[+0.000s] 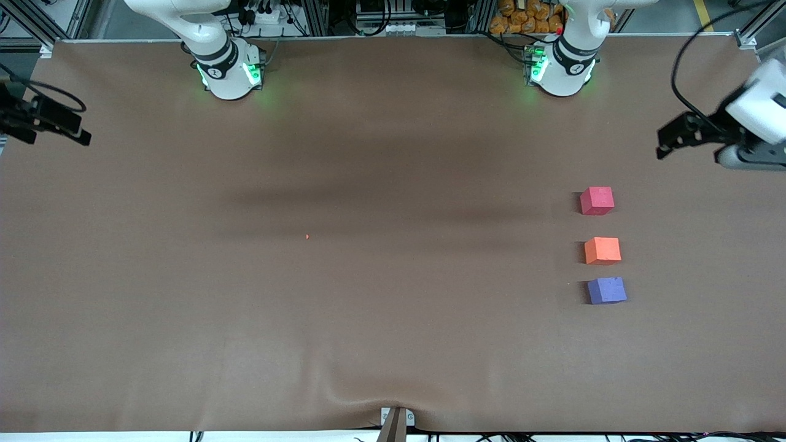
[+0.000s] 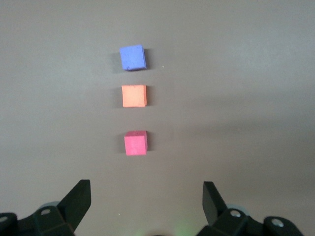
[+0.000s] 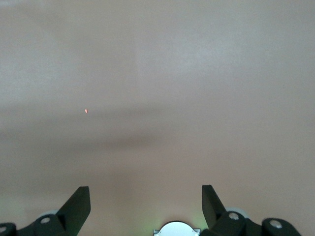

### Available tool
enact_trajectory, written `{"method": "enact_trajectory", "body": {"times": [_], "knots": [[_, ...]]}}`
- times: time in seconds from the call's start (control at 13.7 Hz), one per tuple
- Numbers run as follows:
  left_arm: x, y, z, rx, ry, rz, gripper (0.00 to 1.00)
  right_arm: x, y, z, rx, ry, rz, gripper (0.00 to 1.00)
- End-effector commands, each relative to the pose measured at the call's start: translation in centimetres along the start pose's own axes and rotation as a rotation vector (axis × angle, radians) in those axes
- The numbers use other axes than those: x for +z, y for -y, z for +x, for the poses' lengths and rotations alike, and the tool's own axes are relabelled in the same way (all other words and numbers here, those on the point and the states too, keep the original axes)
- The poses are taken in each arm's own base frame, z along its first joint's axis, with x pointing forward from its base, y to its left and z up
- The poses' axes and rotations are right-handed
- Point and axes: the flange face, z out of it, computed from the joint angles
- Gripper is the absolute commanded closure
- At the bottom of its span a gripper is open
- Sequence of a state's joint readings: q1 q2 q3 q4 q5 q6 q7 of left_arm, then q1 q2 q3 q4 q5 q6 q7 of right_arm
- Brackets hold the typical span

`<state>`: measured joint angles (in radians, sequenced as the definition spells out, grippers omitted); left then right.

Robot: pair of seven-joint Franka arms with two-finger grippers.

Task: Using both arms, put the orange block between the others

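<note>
Table [image 1: 368, 184] carries three cubes in a line toward the left arm's end: pinkish-red cube [image 1: 597, 201] farthest from the front camera, orange block [image 1: 602, 250] in the middle, purple-blue cube [image 1: 607, 290] nearest. Placement looks complete (orange sits closer to purple-blue, touching neither). Left gripper [image 2: 146, 201] and right gripper [image 3: 146, 201] hang over bare table, fingers apart, empty; nothing appears left but parking.

A tiny orange speck [image 1: 307, 236] lies mid-table on the brown tabletop [image 1: 393, 344].
</note>
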<state>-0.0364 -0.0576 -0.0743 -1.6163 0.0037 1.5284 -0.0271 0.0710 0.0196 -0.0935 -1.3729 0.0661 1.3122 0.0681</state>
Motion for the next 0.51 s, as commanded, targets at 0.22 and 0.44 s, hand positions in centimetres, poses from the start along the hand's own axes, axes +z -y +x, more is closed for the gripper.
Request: {"method": "enact_trajectory", "body": {"times": [0.22, 0.44], "knots": [[-0.7, 2.3, -1.6, -0.043, -0.010, -0.012, 0.00, 0.2, -0.8, -1.6, 0.027, 0.024, -0.012, 0.00], [-2.2, 3.6, -2.0, -0.072, -0.004, -0.012, 0.00, 0.2, -1.2, -1.7, 0.035, 0.027, -0.012, 0.00]]}}
